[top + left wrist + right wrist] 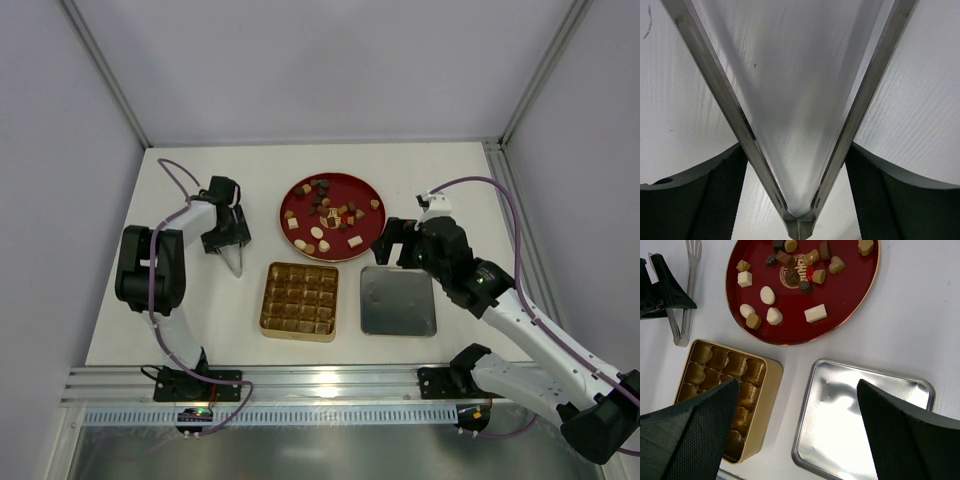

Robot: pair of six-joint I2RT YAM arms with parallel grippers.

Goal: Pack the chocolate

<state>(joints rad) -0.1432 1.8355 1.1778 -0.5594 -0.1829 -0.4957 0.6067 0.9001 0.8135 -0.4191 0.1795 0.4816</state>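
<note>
the plate [850, 290] emblem is unreadable; left gripper [235, 245] clamps tongs [722, 100] flat on the table [450, 190], right gripper [797, 384] hovers wide by the lid [865, 430].

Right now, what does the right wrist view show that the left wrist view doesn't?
Only the right wrist view: the red plate carrying the chocolate, the gold box and the silver tray. Only the left wrist view: the left gripper up close, its fingers flanking the two arms of the tongs, which meet at the bottom. Both: the tongs and the white table.
</note>
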